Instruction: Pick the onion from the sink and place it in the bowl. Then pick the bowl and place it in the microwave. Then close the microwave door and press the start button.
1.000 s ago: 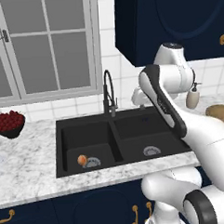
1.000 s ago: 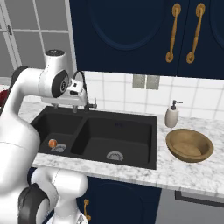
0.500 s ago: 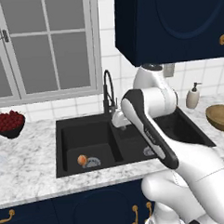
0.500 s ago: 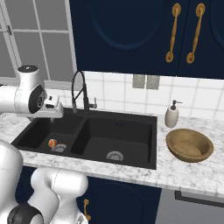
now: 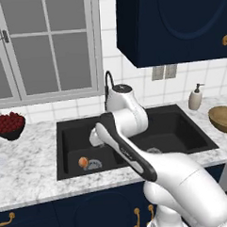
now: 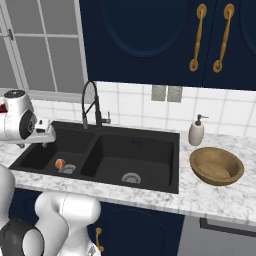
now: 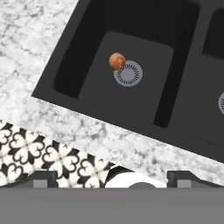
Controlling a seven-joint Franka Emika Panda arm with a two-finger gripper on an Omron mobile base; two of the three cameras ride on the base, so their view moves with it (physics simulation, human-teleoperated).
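The onion [image 7: 117,61] lies on the floor of the left basin of the sink [image 5: 69,136], touching the rim of that basin's silver drain [image 7: 128,73] on its left side. It sits free, nothing else in the basin with it. The gripper [image 7: 111,174] hangs high above the sink's near-left corner, empty, its two finger tips standing wide apart. The onion is well off from the line between them, further into the basin.

The step in hand looks like the approach for the first pick. To do it well, the hand should first move out over the onion until the ball sits centred between the tips, then come straight down with the jaws kept wide. A smooth round ball will likely roll if one finger touches first, so close evenly across its middle, clear of the basin walls.

The wooden bowl [image 6: 216,166] waits on the counter [image 6: 220,195] to the right of the sink, beside a soap dispenser [image 6: 196,132].
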